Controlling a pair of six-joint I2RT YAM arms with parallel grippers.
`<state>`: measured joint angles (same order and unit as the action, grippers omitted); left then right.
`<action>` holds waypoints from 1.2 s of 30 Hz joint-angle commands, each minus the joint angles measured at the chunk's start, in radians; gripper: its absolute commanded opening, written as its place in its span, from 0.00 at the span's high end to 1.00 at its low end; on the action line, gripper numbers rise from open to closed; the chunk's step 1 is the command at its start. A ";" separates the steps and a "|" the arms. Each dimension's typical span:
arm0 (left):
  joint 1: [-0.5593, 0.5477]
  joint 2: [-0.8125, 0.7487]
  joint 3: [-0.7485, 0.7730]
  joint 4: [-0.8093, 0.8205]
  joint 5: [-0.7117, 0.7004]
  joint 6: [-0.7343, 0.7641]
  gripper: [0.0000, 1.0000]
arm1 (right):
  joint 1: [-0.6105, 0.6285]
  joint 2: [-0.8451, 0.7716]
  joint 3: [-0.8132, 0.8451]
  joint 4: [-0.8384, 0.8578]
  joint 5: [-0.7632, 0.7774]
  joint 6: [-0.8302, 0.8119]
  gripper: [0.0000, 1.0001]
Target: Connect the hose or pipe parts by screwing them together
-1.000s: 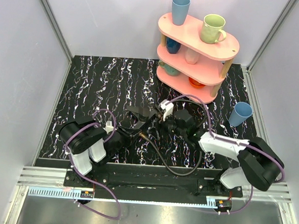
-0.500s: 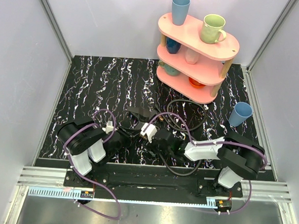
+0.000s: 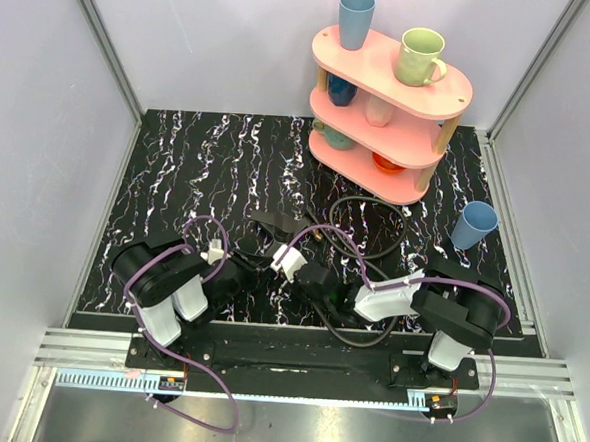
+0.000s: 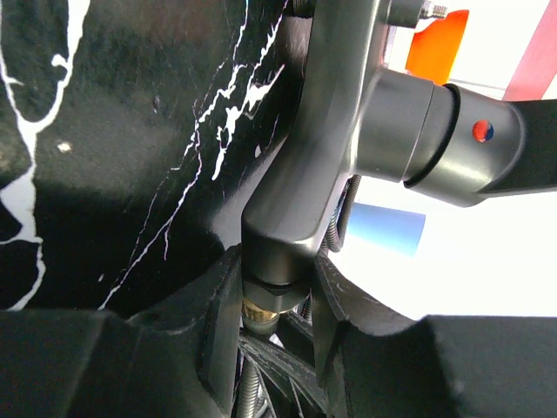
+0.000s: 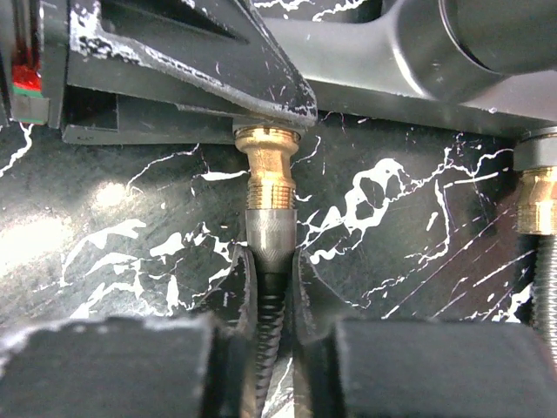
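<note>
clamps the dark angular piece with the left tool, jaws partway closed and pressing on both sides of its neck, with a brass fitting showing between them. pinches the hose with the right tool, jaws drawn in tight on the silver sleeve and the coiled length just behind it. lines that hose end up with the angular piece, brass fitting tucked under a scuffed black finger of the left tool in the right wrist view; cannot tell how far the threads have gone in. holds all this low over the near middle of the table, between the two arm bases, with the right arm reaching across toward the left one. leaves the rest of the hose lying in a loose loop on the marbled table to the right. shows a second brass end at the right edge of the right wrist view, apart from the first. further back on the right: a pink shelf carrying cups, and a blue cup standing alone near it.
</note>
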<state>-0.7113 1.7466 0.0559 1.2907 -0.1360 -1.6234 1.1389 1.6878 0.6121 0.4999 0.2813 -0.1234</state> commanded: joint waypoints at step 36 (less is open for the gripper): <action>-0.071 -0.147 -0.209 0.374 0.007 -0.020 1.00 | -0.367 0.161 -0.069 0.830 -0.939 0.690 1.00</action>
<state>-0.7422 1.6482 0.0383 1.2289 -0.2180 -1.6272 0.7700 1.8400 0.5037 0.9756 -0.5095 0.4191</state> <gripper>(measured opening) 0.357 0.070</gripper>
